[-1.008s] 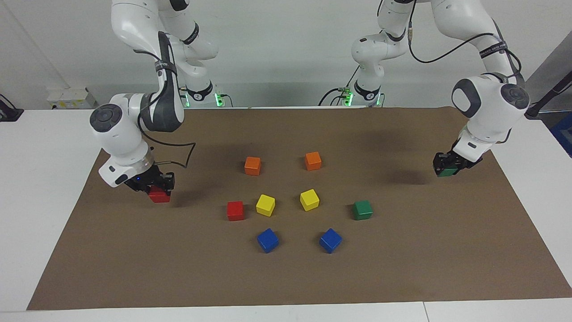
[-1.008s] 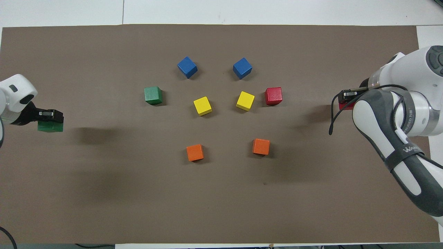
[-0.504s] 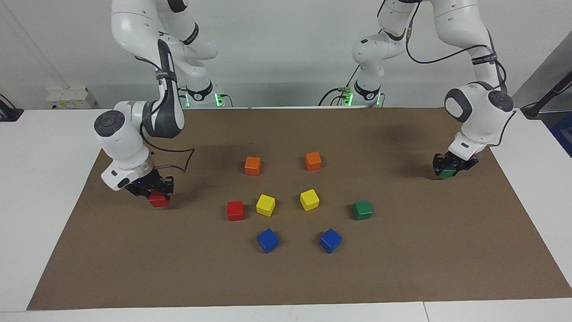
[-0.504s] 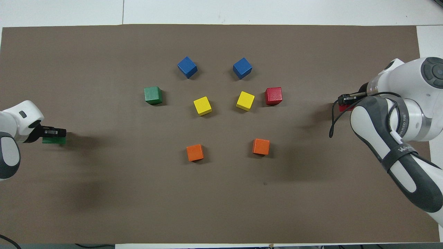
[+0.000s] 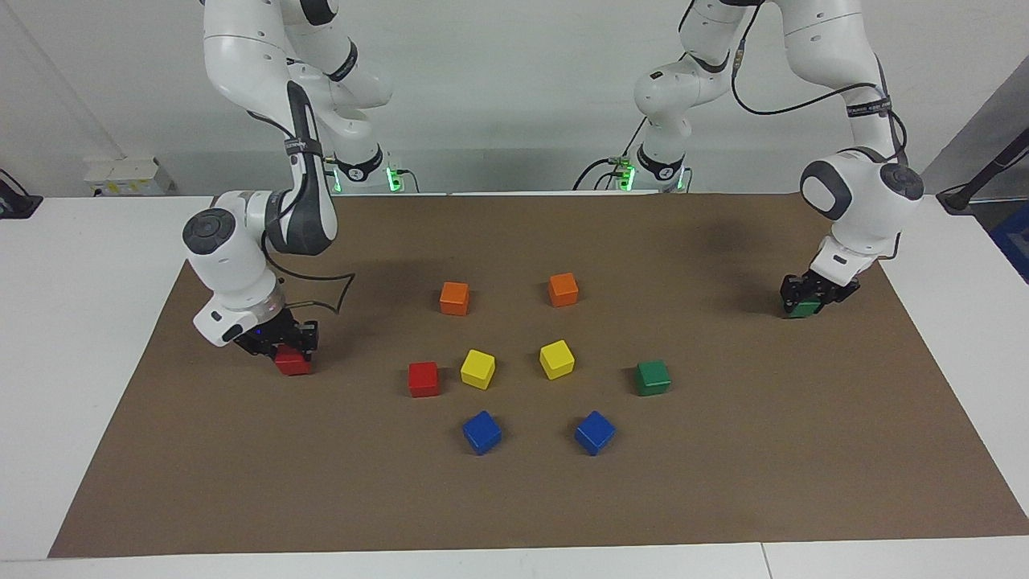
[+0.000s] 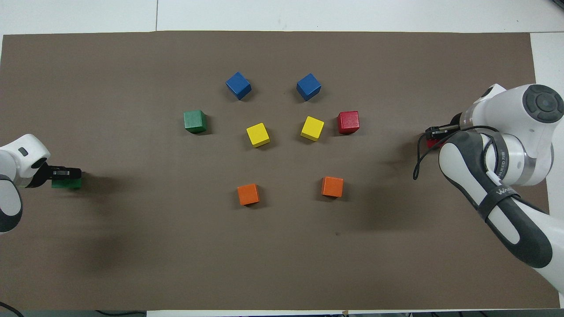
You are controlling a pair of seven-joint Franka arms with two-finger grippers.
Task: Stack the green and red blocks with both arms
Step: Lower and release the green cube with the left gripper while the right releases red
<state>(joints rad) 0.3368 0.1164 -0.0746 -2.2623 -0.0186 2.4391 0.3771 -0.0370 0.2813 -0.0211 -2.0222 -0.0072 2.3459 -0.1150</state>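
My left gripper is shut on a green cube and holds it low, at the brown mat, at the left arm's end of the table; the cube also shows in the overhead view. My right gripper is shut on a red cube down at the mat at the right arm's end; in the overhead view only a sliver of this cube shows beside the arm. A second green cube and a second red cube sit loose on the mat near the middle.
Between the loose red and green cubes sit two yellow cubes. Two orange cubes lie nearer the robots, two blue cubes farther. The brown mat covers the white table.
Both grippers have come down with their cubes, from a little above the mat to its surface. The right one also shifted slightly toward the middle.
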